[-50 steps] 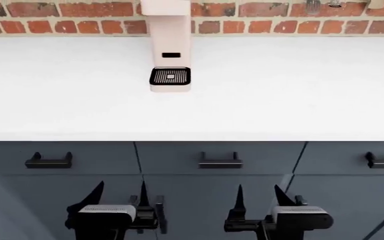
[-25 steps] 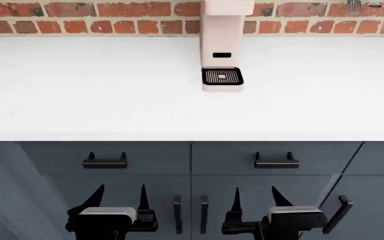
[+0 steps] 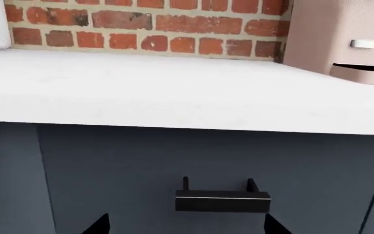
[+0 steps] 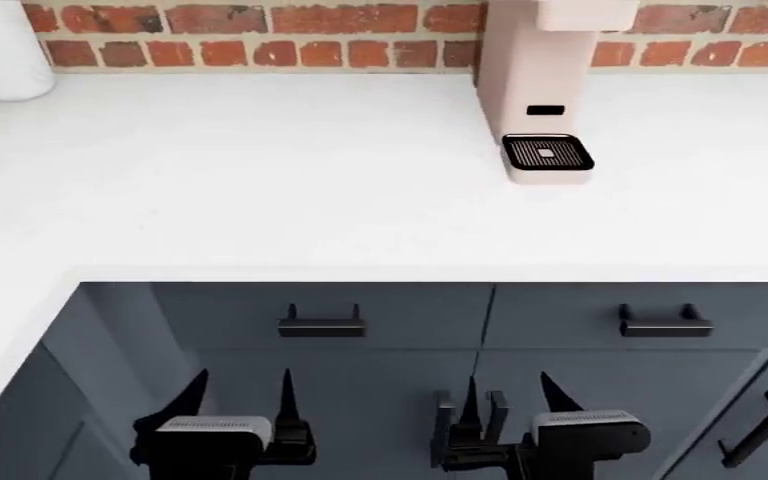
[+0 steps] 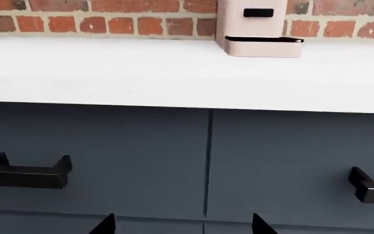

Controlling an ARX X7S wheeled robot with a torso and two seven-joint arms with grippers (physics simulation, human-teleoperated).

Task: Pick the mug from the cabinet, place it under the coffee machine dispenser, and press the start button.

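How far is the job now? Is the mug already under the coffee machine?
Nothing looks done yet. The coffee machine dispenser has a bare drip tray, and no mug shows in any view. The left gripper and right gripper hang open and empty before the drawers. Fetching the mug, placing it and pressing start all remain.

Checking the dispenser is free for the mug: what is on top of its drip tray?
Nothing stands on the drip tray; its black slotted grate lies bare beneath the coffee machine dispenser. No mug shows in any view.

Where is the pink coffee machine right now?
In the head view, the coffee machine stands on the white counter against the brick wall, right of centre, beyond the right gripper.
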